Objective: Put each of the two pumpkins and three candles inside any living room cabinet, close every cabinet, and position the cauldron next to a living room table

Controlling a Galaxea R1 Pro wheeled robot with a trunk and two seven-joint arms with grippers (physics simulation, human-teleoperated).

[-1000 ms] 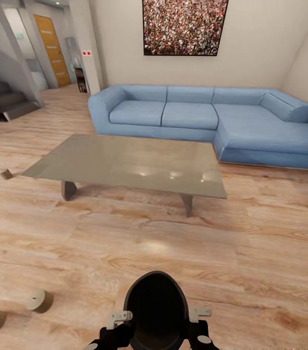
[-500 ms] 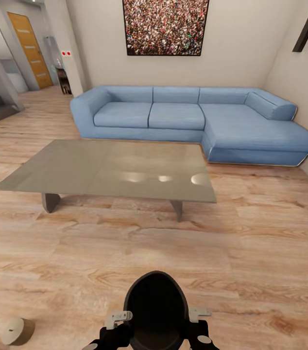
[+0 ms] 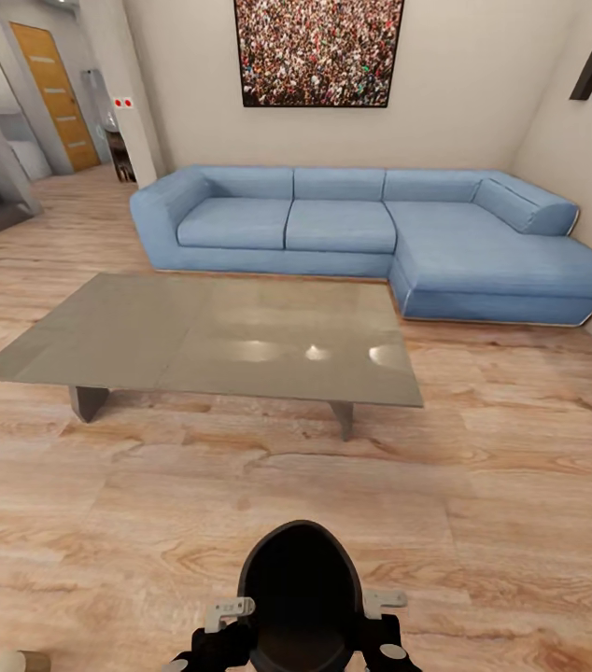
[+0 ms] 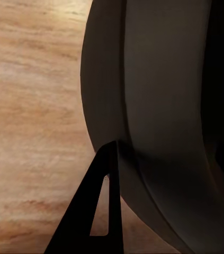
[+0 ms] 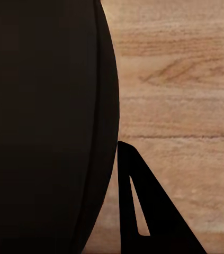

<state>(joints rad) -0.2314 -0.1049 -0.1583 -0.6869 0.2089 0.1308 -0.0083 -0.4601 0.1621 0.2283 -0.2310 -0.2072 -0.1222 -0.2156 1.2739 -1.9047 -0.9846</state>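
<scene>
Living room, mid-carry: the cauldron (image 3: 301, 597) hangs just in front of your trunk, between the left pincer (image 3: 226, 616) and the right pincer (image 3: 380, 605), above the wood-plank floor (image 3: 483, 523) and well apart from the near long edge of the low grey bench (image 3: 147, 327). Beyond the bench's far edge stands the blue sofa (image 3: 333, 224).

The cauldron is a deep, round-bellied pot, matt black inside and out, with a wide mouth and a thick, smooth rim. It looks rigid and probably heavy for its size. Its curved, smooth wall gives little to bite on, so the rim on two opposite sides is likely your safest hold, with both arms sharing the load. Expect it to slide or tip if one side lets go.

In the left wrist view one dark finger (image 4: 98, 211) lies against the pot's outer wall. The right wrist view shows the same with its finger (image 5: 143, 206). Each mate finger is hidden behind the wall, so you cannot tell whether either pincer is clamped on the rim or merely pressing from outside.

At the floor's near left corner a pale stub, possibly a candle (image 3: 18, 661), is cut off by the frame.
</scene>
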